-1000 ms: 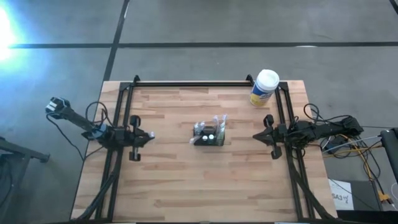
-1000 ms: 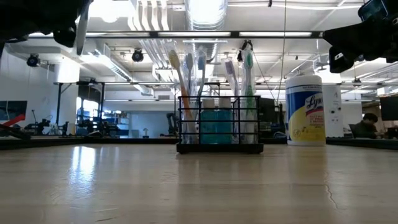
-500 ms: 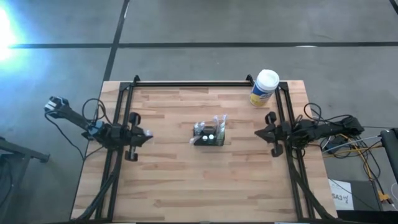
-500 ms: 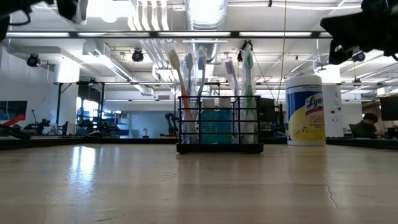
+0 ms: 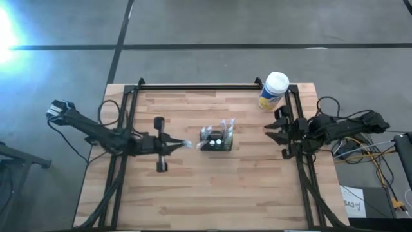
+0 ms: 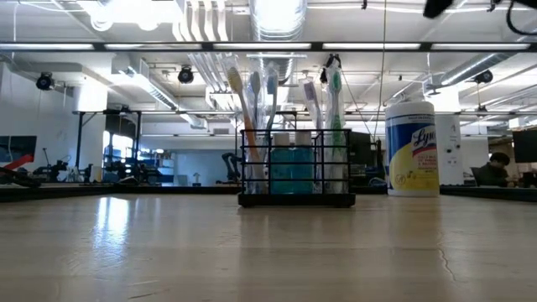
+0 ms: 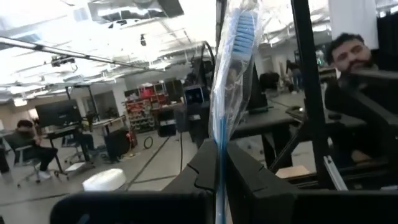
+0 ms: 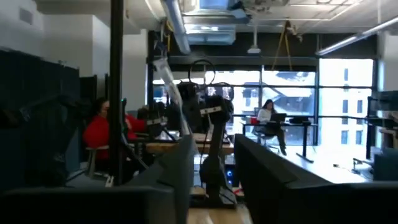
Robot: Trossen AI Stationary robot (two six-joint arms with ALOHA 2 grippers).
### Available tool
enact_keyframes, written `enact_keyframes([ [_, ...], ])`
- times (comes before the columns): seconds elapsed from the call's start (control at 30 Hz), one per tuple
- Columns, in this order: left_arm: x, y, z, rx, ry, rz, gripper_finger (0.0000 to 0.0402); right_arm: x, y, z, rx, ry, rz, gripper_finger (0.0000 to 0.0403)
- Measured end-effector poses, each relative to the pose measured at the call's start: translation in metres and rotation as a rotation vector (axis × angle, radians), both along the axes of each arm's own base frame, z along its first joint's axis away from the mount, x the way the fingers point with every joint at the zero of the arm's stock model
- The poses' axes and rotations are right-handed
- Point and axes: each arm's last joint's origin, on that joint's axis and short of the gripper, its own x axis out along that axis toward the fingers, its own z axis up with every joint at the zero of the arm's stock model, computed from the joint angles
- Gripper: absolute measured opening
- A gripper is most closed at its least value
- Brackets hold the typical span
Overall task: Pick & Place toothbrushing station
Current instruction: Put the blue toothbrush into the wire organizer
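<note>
The toothbrushing station [image 5: 215, 139], a small black mesh caddy holding toothbrushes, stands by its base on the middle of the wooden table; the low view shows the toothbrushing station [image 6: 294, 168] upright. My left gripper [image 5: 175, 147] hovers just left of it, shut on a blue toothbrush in a clear wrapper [image 7: 229, 74]. The toothbrush's tip [image 5: 187, 145] points at the caddy. My right gripper [image 5: 275, 129] hangs above the table's right side, and in its wrist view the right gripper [image 8: 214, 174] is open with nothing in it. My left gripper pinches the wrapped toothbrush's handle [image 7: 218, 155] between its two fingers. The fingers come about level from the table's left and lie along the brush. The bristle end [image 7: 241, 31] sticks out past the fingertips, and the brush is clear of the table.
A yellow wipes canister with a white lid [image 5: 273, 90] stands at the far right corner, also seen as the canister [image 6: 411, 149] in the low view. A black frame rail [image 5: 199, 86] runs along the far edge. Bare wood lies near the front edge [image 5: 212, 200].
My left gripper has risen and gone toward the table's right, up to the caddy, carrying the toothbrush. My right gripper has risen over the right side. Both arms have gone up out of the low view. The caddy has stayed put.
</note>
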Motion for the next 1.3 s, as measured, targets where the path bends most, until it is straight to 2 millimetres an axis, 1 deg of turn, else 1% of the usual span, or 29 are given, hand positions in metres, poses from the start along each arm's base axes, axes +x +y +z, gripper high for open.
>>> enact_keyframes([
  [0.07, 0.013, -0.006, 0.006, 0.029, 0.011, -0.007, 0.0013, 0.012, 0.003, 0.012, -0.021, 0.011, 0.015, 0.0137],
  [0.13, 0.024, -0.011, 0.009, 0.055, 0.031, -0.026, 0.0013, 0.026, 0.006, 0.02, -0.063, 0.033, 0.036, 0.0166],
  [0.2, 0.034, -0.016, 0.017, 0.071, 0.019, -0.035, 0.0013, 0.039, 0.011, 0.027, -0.115, 0.033, 0.079, 0.019],
  [0.3, 0.046, -0.019, 0.027, 0.088, 0.011, -0.023, 0.0013, 0.059, 0.018, 0.037, -0.174, -0.009, 0.166, 0.0215],
  [0.4, 0.061, -0.022, 0.026, 0.106, 0.042, -0.02, 0.0013, 0.079, 0.023, 0.04, -0.183, -0.01, 0.191, 0.0228],
  [0.57, 0.08, -0.021, 0.03, 0.112, 0.041, -0.028, 0.0014, 0.112, 0.028, 0.038, -0.187, 0.028, 0.188, 0.0237],
  [0.63, 0.085, -0.02, 0.026, 0.119, 0.066, -0.027, 0.0014, 0.124, 0.03, 0.038, -0.188, 0.043, 0.188, 0.0238],
  [0.77, 0.092, -0.017, 0.024, 0.103, 0.069, -0.053, 0.0014, 0.141, 0.033, 0.039, -0.189, 0.055, 0.188, 0.0234],
  [0.9, 0.095, -0.013, 0.024, 0.089, 0.07, -0.049, 0.0014, 0.148, 0.034, 0.044, -0.187, 0.03, 0.187, 0.0228],
  [1.07, 0.097, -0.009, 0.021, 0.073, 0.074, -0.057, 0.0014, 0.156, 0.036, 0.043, -0.189, 0.043, 0.209, 0.0222],
  [1.3, 0.1, -0.006, 0.018, 0.062, 0.088, -0.058, 0.0014, 0.173, 0.039, 0.04, -0.181, 0.067, 0.214, 0.022],
])
